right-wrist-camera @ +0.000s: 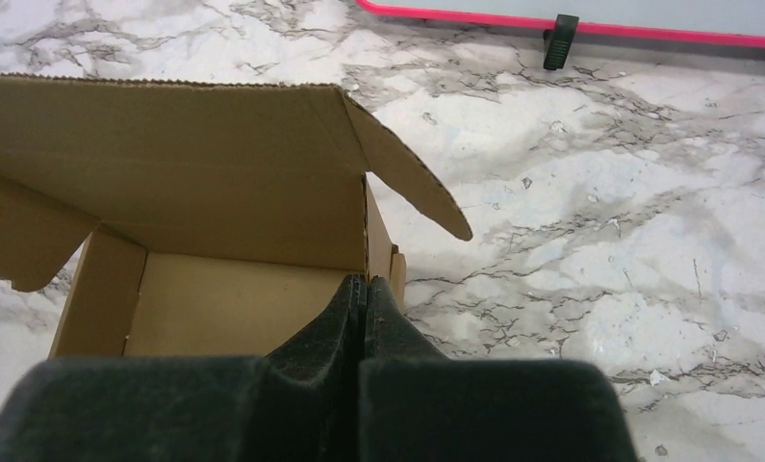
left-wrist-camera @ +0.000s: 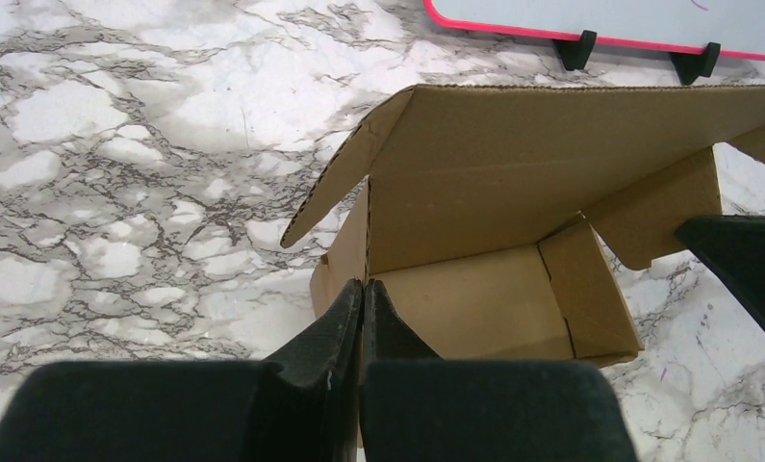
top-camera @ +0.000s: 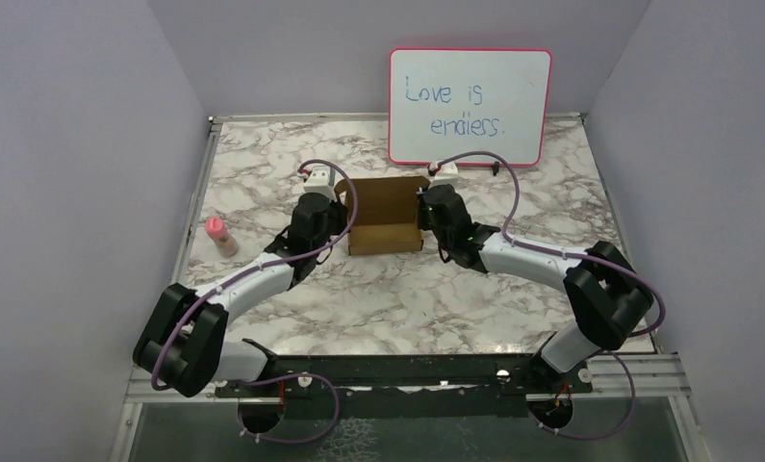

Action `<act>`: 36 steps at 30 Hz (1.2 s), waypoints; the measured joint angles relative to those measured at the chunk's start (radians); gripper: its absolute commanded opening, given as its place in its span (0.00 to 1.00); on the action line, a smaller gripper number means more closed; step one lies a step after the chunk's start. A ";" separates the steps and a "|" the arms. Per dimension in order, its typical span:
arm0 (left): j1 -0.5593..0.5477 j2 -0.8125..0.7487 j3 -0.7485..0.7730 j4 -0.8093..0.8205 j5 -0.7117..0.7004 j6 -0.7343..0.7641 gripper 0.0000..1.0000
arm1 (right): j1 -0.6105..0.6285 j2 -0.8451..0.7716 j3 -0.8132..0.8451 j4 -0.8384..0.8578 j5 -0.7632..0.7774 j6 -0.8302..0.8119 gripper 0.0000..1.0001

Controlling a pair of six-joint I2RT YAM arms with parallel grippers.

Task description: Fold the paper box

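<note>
Mid-tabletop (top-camera: pixel 388 303), toward the far side: paper box (top-camera: pixel 386 219) (left-wrist-camera: pixel 513 164) (right-wrist-camera: pixel 176 183), plain brown cardboard, partly set up and open on top. Stands with a tall back panel raised at the far side, low walls left and right, and a flat floor inside. Carries an angled flap at each upper corner of the back panel, one leaning out left, the other out right. In the left wrist view, shows a further loose flap at the right inner side, sticking forward from the back panel.

Left end effector (top-camera: pixel 338 204) (left-wrist-camera: pixel 362 289): fingers pressed together with no gap between them. Tips right at the front edge of the back panel's left side flap, above the low left wall. Cannot tell whether any cardboard is caught between them.

Right end effector (top-camera: pixel 424 202) (right-wrist-camera: pixel 364 284): fingers likewise pressed tight together. Tips at the front edge of the back panel's right side flap, above the low right wall, just beside the outward-leaning right flap. Again cannot tell whether the flap edge is nipped or only touched.

Both arms reaching in from the near edge, one on either side of the box.

Beyond the box, at the far edge: pink-framed whiteboard (top-camera: pixel 470 104) (left-wrist-camera: pixel 599 14) (right-wrist-camera: pixel 571 24) with blue handwriting, propped on small black feet, apart from the box.

Well to the left of the box: small pink-capped bottle (top-camera: pixel 219 236) on the marble surface.
</note>
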State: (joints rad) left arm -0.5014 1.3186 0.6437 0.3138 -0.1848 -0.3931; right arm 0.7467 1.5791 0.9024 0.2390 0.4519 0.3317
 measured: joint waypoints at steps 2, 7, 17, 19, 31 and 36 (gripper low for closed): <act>-0.011 -0.008 -0.013 0.010 -0.018 -0.002 0.01 | 0.008 0.003 0.000 0.002 0.020 0.006 0.01; -0.032 -0.019 -0.058 0.061 -0.052 -0.015 0.01 | 0.032 0.016 0.002 0.011 0.077 0.012 0.01; -0.071 -0.050 -0.124 0.129 -0.102 -0.037 0.01 | 0.062 0.020 -0.035 0.071 0.144 0.016 0.01; -0.076 -0.060 -0.135 0.135 -0.109 -0.042 0.01 | 0.066 0.020 -0.043 0.082 0.151 0.018 0.01; -0.130 -0.074 -0.161 0.156 -0.181 -0.139 0.01 | 0.097 0.020 -0.070 0.113 0.208 0.038 0.01; -0.177 -0.055 -0.161 0.163 -0.264 -0.175 0.01 | 0.106 0.020 -0.085 0.128 0.224 0.039 0.01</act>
State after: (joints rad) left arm -0.6788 1.2633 0.4831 0.4770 -0.4492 -0.5686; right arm 0.8528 1.5990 0.8177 0.3672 0.6758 0.3702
